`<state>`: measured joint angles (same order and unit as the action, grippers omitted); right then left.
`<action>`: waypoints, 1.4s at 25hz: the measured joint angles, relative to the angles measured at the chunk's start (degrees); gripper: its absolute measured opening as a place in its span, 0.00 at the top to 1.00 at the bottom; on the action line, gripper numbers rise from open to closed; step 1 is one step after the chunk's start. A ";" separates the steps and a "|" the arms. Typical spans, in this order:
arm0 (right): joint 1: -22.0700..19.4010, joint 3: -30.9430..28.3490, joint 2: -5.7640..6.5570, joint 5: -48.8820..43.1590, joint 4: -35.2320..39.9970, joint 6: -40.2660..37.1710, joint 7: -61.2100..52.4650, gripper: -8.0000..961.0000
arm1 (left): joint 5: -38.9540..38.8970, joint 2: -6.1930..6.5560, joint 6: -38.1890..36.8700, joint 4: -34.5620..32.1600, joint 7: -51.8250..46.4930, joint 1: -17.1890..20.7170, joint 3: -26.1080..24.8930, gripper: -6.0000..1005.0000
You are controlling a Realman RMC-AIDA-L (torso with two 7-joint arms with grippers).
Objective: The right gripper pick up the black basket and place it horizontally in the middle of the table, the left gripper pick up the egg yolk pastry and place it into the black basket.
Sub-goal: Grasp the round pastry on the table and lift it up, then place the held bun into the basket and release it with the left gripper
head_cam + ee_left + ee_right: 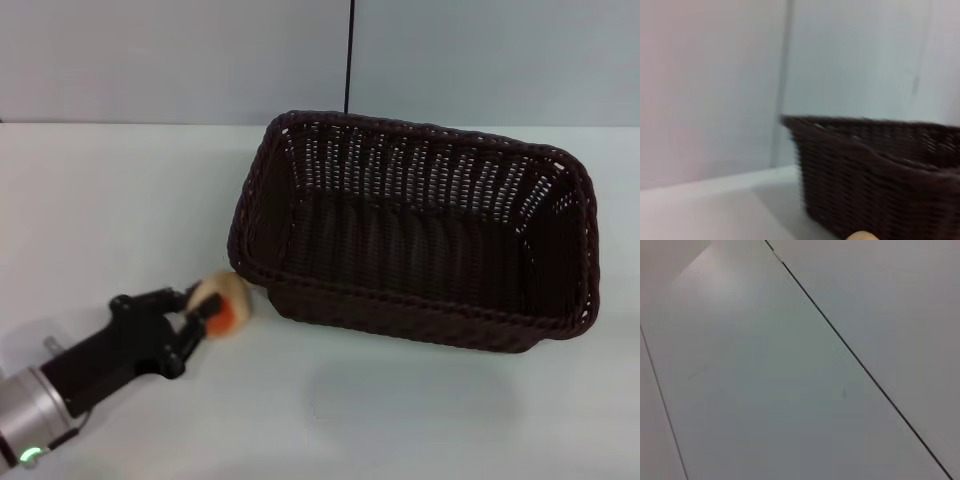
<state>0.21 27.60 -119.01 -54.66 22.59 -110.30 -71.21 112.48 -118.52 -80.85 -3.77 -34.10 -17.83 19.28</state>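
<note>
Head view: left end effector (196,316) grips the pastry (226,303) just beside the basket (420,235).
From the left, the end effector's fingers (192,336) are closed on the small round pastry, held against the basket's near-left corner over the tabletop (120,200); it looks light, soft and crumbly, so a gentle pinch across its middle suits. The stiff woven basket sits mid-tabletop, empty. The right end effector is out of view.

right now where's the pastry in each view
head view: pastry at lower left, in the left claw, just outside the basket corner.
left wrist view: only a beige sliver at the bottom edge, below the basket wall.
right wrist view: not in it.
shared landmark: the basket.
</note>
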 joint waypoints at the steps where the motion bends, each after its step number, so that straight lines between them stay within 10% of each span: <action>1: -0.01 -0.06 0.00 0.00 -0.19 -0.09 0.01 0.14 | 0.01 0.10 -0.26 -0.18 -0.06 0.22 -0.88 0.69; 11: 0.38 -0.08 0.00 -0.28 -0.31 -0.32 0.15 0.14 | -0.57 0.46 -14.11 -9.52 -4.12 2.89 -14.69 0.88; 27: 2.69 0.07 0.01 -0.44 -4.80 -0.62 4.86 0.14 | 0.38 -0.31 -11.45 8.47 2.27 -16.47 -4.02 0.93; 35: 2.59 0.46 0.01 -0.45 -4.85 -0.39 5.22 0.14 | 0.52 -0.36 -7.45 10.89 2.83 -17.60 -3.91 0.89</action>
<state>2.81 28.05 -119.00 -55.11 17.75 -110.69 -65.99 112.99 -118.88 -88.31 7.12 -31.27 -35.43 15.37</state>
